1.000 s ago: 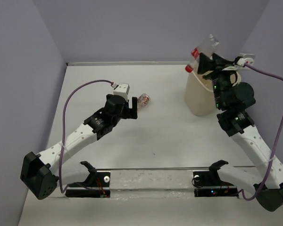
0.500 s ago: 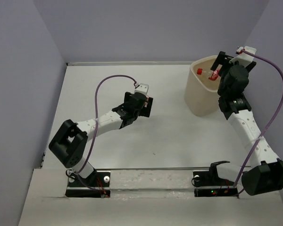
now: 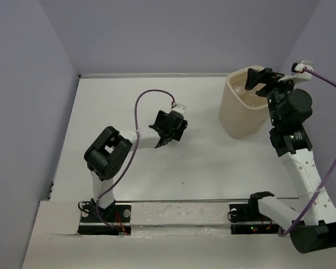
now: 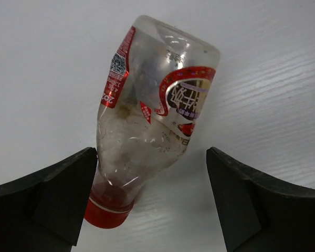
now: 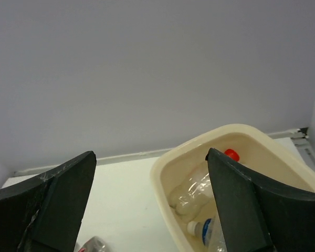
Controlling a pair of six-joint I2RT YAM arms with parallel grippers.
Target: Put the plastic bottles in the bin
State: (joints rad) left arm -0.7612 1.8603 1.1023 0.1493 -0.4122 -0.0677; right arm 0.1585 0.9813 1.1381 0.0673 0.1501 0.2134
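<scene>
item 1, plastic bottle (image 4: 152, 110): clear, red-and-white label, red cap (image 4: 107, 215); lies on its side on the white worktop (image 3: 213, 157), mid-field, well apart from the bin. item 2, left end effector (image 3: 175, 128): jaws wide, lowered over that bottle, which lies between the fingers with its neck just beside one finger (image 4: 58, 194); nothing gripped. item 3, bin (image 3: 235, 120): beige, rounded-square rim, upright at the far right of the worktop. contents, seen from the right wrist: a clear bottle (image 5: 197, 188), a second cap in red (image 5: 231, 154) near the far wall, a white-capped bottle (image 5: 199, 229) with a blue label. item 4, right end effector (image 3: 259, 79): jaws wide, empty, held above the bin.
</scene>
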